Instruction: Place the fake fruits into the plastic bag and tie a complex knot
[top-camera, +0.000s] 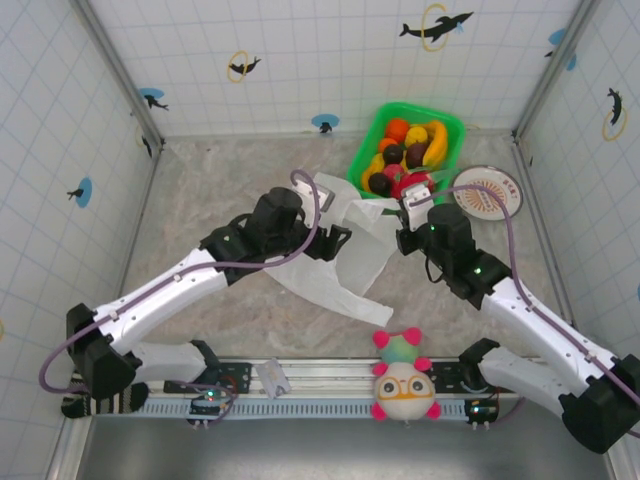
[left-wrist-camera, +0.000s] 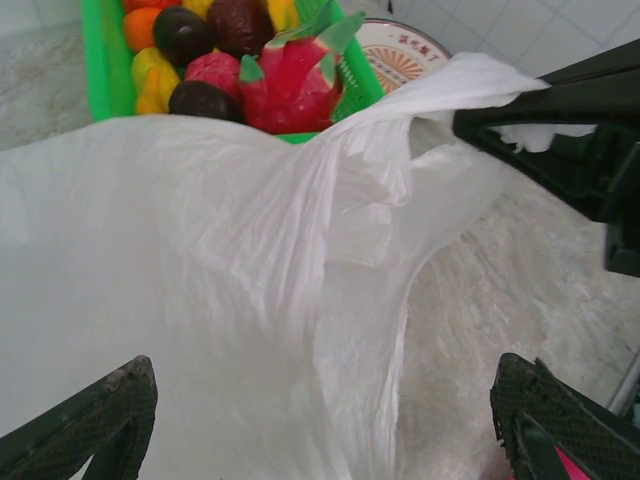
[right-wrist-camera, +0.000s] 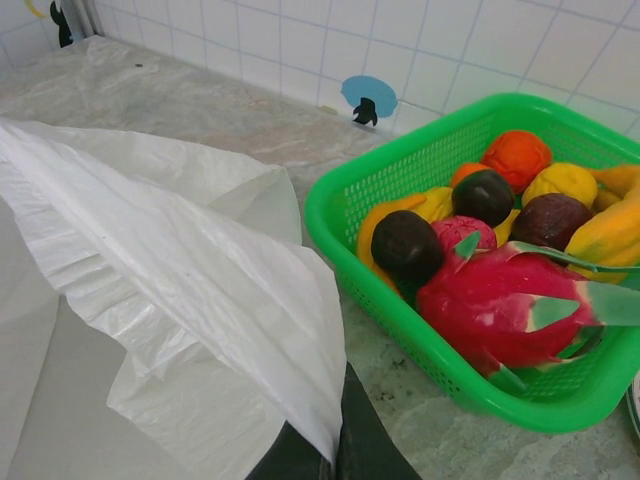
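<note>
The white plastic bag (top-camera: 345, 255) lies crumpled on the table between both arms. My left gripper (left-wrist-camera: 322, 385) stands wide open over the bag (left-wrist-camera: 220, 280), gripping nothing. My right gripper (right-wrist-camera: 338, 445) is shut on an edge of the bag (right-wrist-camera: 200, 290) and lifts it; it also appears in the left wrist view (left-wrist-camera: 500, 115), pinching that edge. The fake fruits (top-camera: 405, 155) sit in a green basket (top-camera: 455, 135): a pink dragon fruit (right-wrist-camera: 500, 305), an orange (right-wrist-camera: 515, 155), a dark purple one (right-wrist-camera: 405, 245) and yellow bananas (right-wrist-camera: 610, 230). No knot is in view.
The green basket (right-wrist-camera: 330, 215) stands just beyond the bag at the back right. A round patterned plate (top-camera: 487, 190) lies right of it. A pink-and-green plush toy with glasses (top-camera: 403, 378) sits at the near edge between the arm bases. Tiled walls close in the table.
</note>
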